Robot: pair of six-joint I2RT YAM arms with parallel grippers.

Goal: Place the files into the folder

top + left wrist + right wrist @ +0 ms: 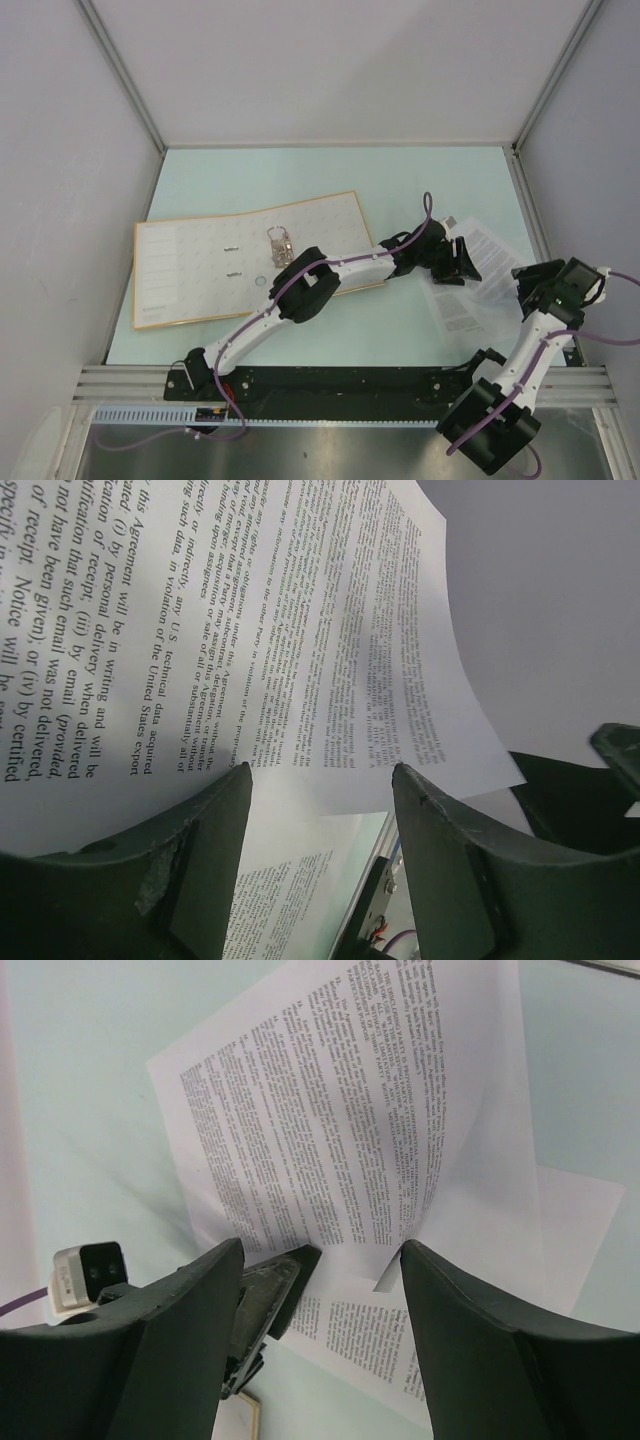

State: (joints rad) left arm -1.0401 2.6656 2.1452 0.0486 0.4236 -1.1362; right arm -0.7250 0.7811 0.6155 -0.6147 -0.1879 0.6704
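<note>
The folder (200, 270) lies open and flat at the left of the table, cream inside with an orange rim; its metal rings (279, 246) stand near its right half. The files (487, 248) lie spread at the right. In the right wrist view the top sheet (330, 1110) curls up over a lower sheet (400, 1340), and a finger of the left gripper (272, 1295) shows in front of its near edge. My left gripper (462, 262) is open, with the raised sheet (300, 600) just past its tips (320, 770). My right gripper (532, 285) is open and empty above the files (320, 1245).
The left arm reaches across the folder's right edge (360, 285). White walls close in the table on three sides. A metal rail (530, 215) runs along the right edge beside the files. A corner of the folder (235, 1420) shows in the right wrist view.
</note>
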